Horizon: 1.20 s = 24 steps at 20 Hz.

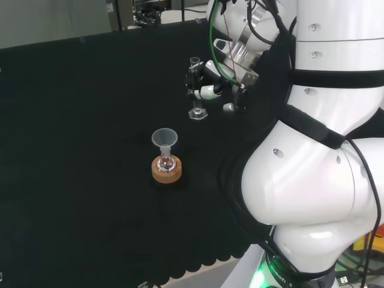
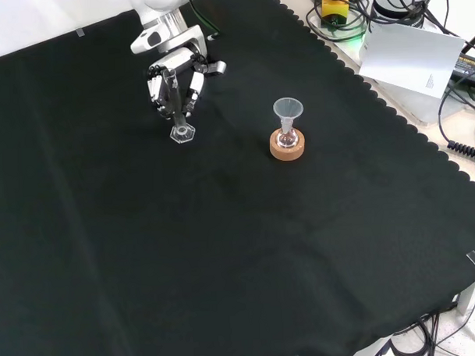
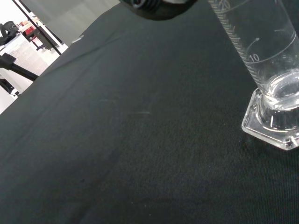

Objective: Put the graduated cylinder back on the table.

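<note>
On the black cloth (image 2: 224, 249), the black and white hand (image 2: 174, 85) grasps the clear glass graduated cylinder (image 2: 180, 121), base apparently down; next, letting go.

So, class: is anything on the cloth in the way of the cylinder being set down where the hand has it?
Nothing visible. The hand is curled round the graduated cylinder, whose base is at the bare cloth. The funnel in the flask on the cork ring stands well apart.
</note>
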{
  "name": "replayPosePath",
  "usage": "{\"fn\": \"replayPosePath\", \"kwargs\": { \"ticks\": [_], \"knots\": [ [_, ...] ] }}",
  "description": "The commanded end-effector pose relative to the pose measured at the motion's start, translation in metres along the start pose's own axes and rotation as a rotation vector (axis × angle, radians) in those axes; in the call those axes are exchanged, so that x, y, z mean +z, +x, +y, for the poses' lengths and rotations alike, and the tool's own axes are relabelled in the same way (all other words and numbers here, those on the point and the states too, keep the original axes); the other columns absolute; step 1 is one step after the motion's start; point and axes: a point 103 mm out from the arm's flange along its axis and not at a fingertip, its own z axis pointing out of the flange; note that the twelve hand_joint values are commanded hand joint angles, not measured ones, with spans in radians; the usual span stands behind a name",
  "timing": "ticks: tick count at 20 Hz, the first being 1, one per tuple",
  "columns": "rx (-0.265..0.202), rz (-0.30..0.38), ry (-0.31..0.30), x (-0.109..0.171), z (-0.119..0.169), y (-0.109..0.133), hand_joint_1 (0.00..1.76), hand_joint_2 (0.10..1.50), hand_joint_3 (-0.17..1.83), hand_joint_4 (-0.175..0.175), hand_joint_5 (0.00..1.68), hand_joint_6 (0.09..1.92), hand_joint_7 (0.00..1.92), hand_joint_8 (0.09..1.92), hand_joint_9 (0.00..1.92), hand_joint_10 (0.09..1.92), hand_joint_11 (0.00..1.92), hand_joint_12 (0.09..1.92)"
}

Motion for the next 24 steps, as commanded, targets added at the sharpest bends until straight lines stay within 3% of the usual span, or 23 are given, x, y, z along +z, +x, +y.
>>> {"fn": "replayPosePath", "kwargs": {
  "ticks": [1,2,4,5,8,12,16,19,24],
  "knots": [
    [-0.006,0.005,0.019,0.001,0.0,-0.001,1.2,1.16,0.0,0.022,0.87,1.23,0.95,1.05,1.42,0.09,1.2,0.73],
    [-0.01,0.014,0.027,0.001,0.0,-0.001,1.2,1.16,0.0,0.023,0.87,1.23,0.94,1.06,1.42,0.09,1.2,0.74],
    [-0.016,0.025,0.043,0.001,0.0,-0.001,1.22,1.18,0.0,-0.106,0.84,1.23,0.89,1.16,1.41,0.09,1.17,0.77],
    [-0.026,0.018,0.055,0.001,-0.001,0.0,1.23,1.18,0.0,-0.14,0.84,1.22,0.88,1.19,1.39,0.09,1.16,0.8],
    [-0.028,0.013,0.06,0.0,-0.002,0.0,1.16,1.15,-0.01,-0.172,0.91,1.11,0.93,0.82,1.35,0.09,1.12,0.91],
    [-0.021,-0.01,0.047,-0.003,-0.004,0.002,1.14,1.14,-0.01,-0.146,0.94,1.07,0.96,0.65,1.33,0.09,1.04,0.98],
    [-0.028,-0.041,0.041,-0.008,-0.005,0.005,1.13,1.13,-0.01,-0.116,0.94,1.06,0.94,0.63,1.32,0.09,1.02,1.01],
    [-0.028,-0.053,0.039,-0.012,-0.007,0.006,1.16,1.11,-0.13,-0.072,0.84,0.88,0.92,0.61,1.29,0.09,0.97,1.02],
    [-0.017,-0.052,0.054,-0.014,-0.008,0.007,1.16,1.09,-0.17,-0.055,0.81,0.82,0.89,0.6,1.28,0.09,0.93,1.04]
  ]
}}
